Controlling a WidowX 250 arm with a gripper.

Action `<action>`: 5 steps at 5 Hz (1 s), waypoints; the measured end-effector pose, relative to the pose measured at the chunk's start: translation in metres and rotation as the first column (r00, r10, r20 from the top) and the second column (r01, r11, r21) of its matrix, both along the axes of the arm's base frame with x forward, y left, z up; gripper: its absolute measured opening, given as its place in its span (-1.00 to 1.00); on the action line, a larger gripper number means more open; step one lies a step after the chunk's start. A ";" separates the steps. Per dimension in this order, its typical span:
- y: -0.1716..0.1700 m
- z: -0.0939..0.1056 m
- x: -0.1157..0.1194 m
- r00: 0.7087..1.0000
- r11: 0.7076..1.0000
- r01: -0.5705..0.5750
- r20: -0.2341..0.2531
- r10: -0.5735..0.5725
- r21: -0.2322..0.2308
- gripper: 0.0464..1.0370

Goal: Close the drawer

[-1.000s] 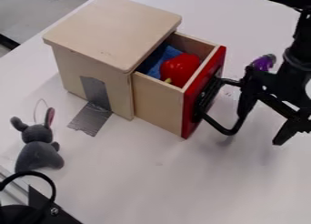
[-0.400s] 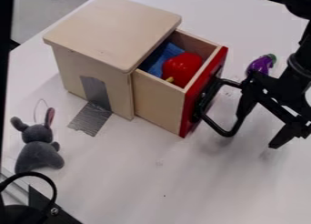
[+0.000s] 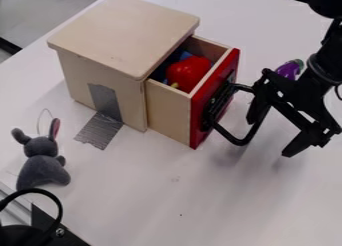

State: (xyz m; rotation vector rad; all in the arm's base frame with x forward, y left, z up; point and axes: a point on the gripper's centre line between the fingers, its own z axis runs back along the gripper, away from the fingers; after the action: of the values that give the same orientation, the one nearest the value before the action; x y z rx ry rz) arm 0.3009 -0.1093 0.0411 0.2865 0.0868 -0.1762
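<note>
We had the tool (image 3: 270, 136) open, its two fingers spread, with the nearer one at the black handle (image 3: 230, 136); whether it actually touched the handle we could not tell. The drawer (image 3: 170, 110) was to the left of the tool in the view, partly out of the wooden box (image 3: 123, 32), its red front (image 3: 200, 111) on the side next to the tool. Inside, farther from the tool than that front, lay a red toy pepper (image 3: 188, 72) and some blue cloth (image 3: 185, 55).

The step in hand, as we judged it, was pushing the drawer home, and a fair part of its travel was left. To do it well, we needed no grip: steady pressure against the handle, straight along the drawer's run and away from the tool's side, would serve. We wanted the push near the middle of the front, since one off to a side could twist the drawer and jam it in its opening. The handle's loop might also snag a finger, so we had reason to go slowly, watch that the pepper cleared the box's top, and press on until the front sat flush
</note>
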 end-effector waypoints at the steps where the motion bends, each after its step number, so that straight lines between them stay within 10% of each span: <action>1: 0.001 0.008 -0.001 1.000 1.000 -0.008 0.018 0.008 0.002 0.92; 4: 0.007 -0.008 -0.003 0.998 0.998 -0.052 -0.032 0.051 -0.034 0.83; 5: 0.008 -0.009 -0.003 0.998 0.998 -0.052 -0.039 0.050 -0.042 0.28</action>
State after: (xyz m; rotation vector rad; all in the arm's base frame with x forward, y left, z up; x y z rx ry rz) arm 0.2983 -0.1016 0.0326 0.2375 0.1279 -0.1326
